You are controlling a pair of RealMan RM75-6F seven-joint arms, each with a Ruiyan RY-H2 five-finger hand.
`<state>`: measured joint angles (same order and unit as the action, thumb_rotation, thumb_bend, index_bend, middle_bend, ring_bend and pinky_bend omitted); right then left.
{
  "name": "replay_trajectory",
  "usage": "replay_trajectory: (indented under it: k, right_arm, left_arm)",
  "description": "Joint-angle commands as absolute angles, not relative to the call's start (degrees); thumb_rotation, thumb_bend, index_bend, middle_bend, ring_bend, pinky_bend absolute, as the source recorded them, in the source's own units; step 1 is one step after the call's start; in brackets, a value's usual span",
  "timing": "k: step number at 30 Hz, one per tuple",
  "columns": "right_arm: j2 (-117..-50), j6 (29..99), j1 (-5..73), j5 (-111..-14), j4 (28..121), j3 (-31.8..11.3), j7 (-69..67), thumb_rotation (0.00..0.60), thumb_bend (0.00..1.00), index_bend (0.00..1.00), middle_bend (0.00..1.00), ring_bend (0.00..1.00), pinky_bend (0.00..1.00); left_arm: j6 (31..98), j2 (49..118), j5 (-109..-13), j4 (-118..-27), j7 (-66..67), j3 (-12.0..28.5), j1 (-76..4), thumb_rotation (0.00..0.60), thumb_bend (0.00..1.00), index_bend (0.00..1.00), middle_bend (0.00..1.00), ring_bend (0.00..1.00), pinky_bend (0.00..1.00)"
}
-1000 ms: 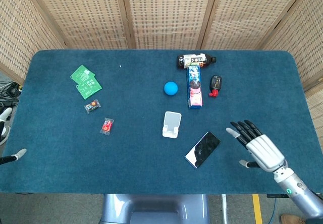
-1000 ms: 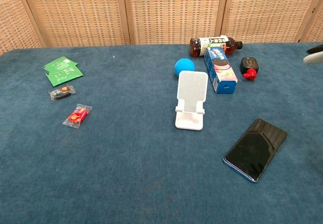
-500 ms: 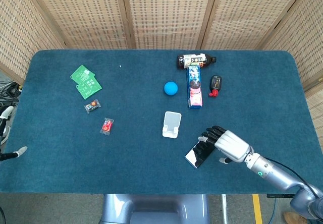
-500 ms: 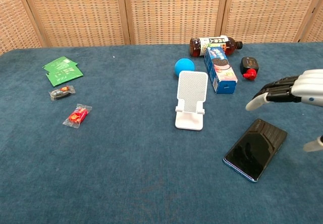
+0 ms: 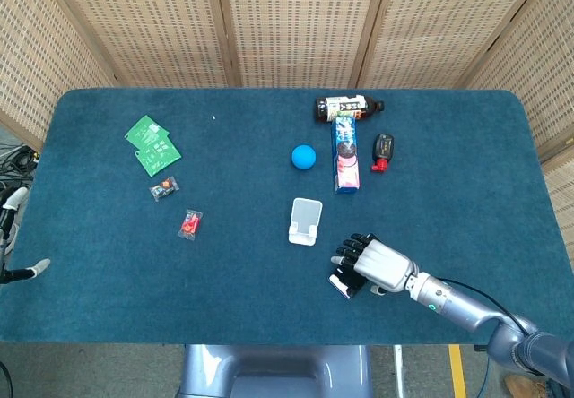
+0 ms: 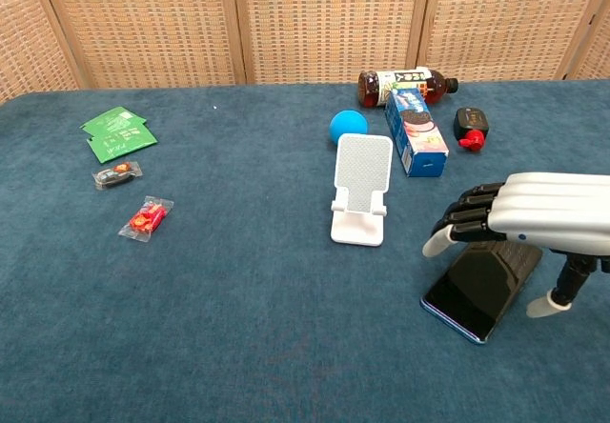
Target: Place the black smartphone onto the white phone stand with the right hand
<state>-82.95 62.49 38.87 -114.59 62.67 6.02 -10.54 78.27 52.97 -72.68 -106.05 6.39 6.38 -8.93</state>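
Note:
The black smartphone (image 6: 477, 288) lies flat on the blue table cloth, right of and nearer than the white phone stand (image 6: 361, 190). My right hand (image 6: 515, 215) hovers palm-down over the phone's far end, fingers curled toward the stand and thumb hanging by the phone's right edge. It holds nothing. From the head view the right hand (image 5: 372, 263) covers most of the smartphone (image 5: 340, 282), and the stand (image 5: 305, 220) is just beyond it, empty and upright. Only fingertips of my left hand (image 5: 20, 271) show at the table's left edge, spread apart.
Behind the stand lie a blue ball (image 6: 345, 126), a blue cookie box (image 6: 416, 132), a dark bottle on its side (image 6: 405, 84) and a small black-and-red object (image 6: 470, 124). Green packets (image 6: 119, 131) and two wrapped candies (image 6: 146, 218) lie far left.
My right hand has swept left from the table's right side and lowered over the smartphone. The phone and stand have not moved.

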Motion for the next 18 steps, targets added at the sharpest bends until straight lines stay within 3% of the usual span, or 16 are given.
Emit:
replay_trajectory:
  k: [1, 13, 18]
  right_arm:
    - [-83.5, 62.0, 39.4, -114.3, 62.5, 6.2, -9.7, 0.6, 0.05, 0.22, 0.28, 0.2, 0.21]
    - [-84.6, 57.5, 41.6, -112.4, 62.9, 7.8, -6.2, 0.6, 0.06, 0.26, 0.29, 0.21, 0.21]
    - [-84.9, 56.4, 42.1, -111.3, 63.6, 8.3, -5.1, 0.6, 0.13, 0.37, 0.39, 0.29, 0.23]
  left_arm:
    - [78.2, 53.0, -72.7, -106.1, 6.5, 6.3, -9.0, 0.6, 0.0, 0.0, 0.0, 0.0, 0.0]
    - [78.3, 53.0, -72.6, -106.2, 6.6, 6.2, -9.0, 0.6, 0.0, 0.0, 0.0, 0.0, 0.0]
    - [78.3, 52.9, -72.7, -106.1, 6.2, 6.2, -8.9, 0.6, 0.0, 0.0, 0.0, 0.0, 0.0]
